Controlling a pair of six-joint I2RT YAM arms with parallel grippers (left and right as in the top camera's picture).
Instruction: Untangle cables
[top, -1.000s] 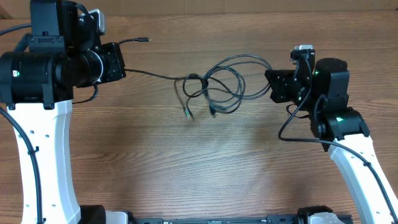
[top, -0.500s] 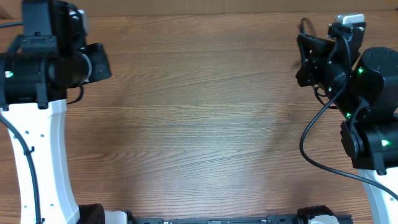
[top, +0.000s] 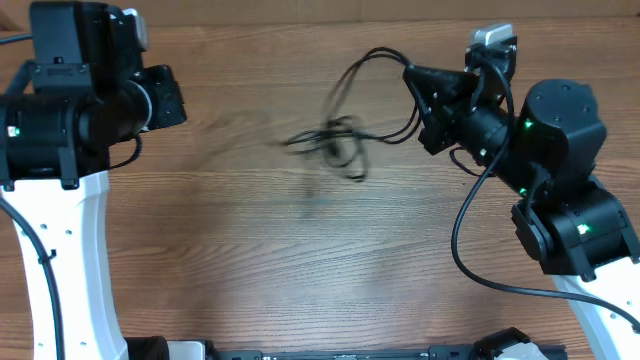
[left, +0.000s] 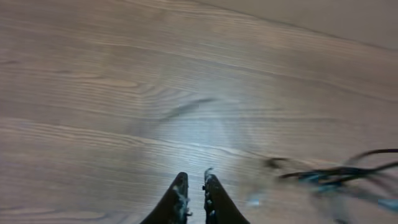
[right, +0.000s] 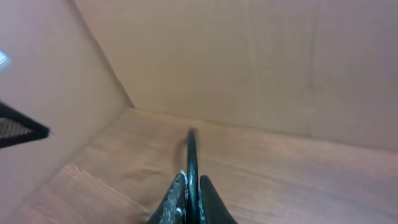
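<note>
The cables (top: 338, 140) are a tangle of thin black cords, motion-blurred, in the middle of the overhead view. One strand arcs up and right to my right gripper (top: 410, 74). In the right wrist view that gripper (right: 191, 182) is shut on a black cable strand (right: 191, 152) that runs straight out between its fingers. My left gripper (left: 194, 182) stands slightly open with a narrow empty gap, over bare wood. The blurred cables (left: 339, 177) lie to its right, apart from it.
The table is a wood-grain top (top: 300, 260). A tan wall (right: 249, 56) rises behind it in the right wrist view. The left arm (top: 80, 110) fills the left edge and the right arm (top: 560, 170) the right edge.
One second ago a strand ran taut from the tangle to the left gripper; now that gripper holds nothing. The right gripper has lifted and shifted, and the tangle swings from it.
</note>
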